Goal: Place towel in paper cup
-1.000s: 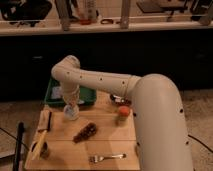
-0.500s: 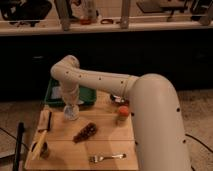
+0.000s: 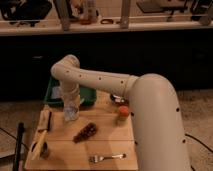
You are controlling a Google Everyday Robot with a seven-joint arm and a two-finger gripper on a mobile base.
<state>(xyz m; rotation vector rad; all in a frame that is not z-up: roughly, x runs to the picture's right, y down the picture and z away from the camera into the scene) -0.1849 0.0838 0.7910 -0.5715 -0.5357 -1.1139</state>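
Observation:
My gripper (image 3: 71, 106) hangs at the end of the white arm and points straight down over the left part of the wooden table (image 3: 107, 140). Right under it stands a pale, whitish object (image 3: 70, 115) that looks like the paper cup with the towel at its mouth. I cannot separate towel from cup, and the gripper hides the top of it. The gripper is directly above it and seems to touch it.
A green tray (image 3: 85, 96) lies just behind the cup. A dark bumpy object (image 3: 85, 132) lies in the middle, a fork (image 3: 107, 157) near the front edge, an orange-lidded jar (image 3: 122, 115) on the right, and a yellow item (image 3: 40, 142) at the left edge.
The gripper has opened; nothing else on the table has moved.

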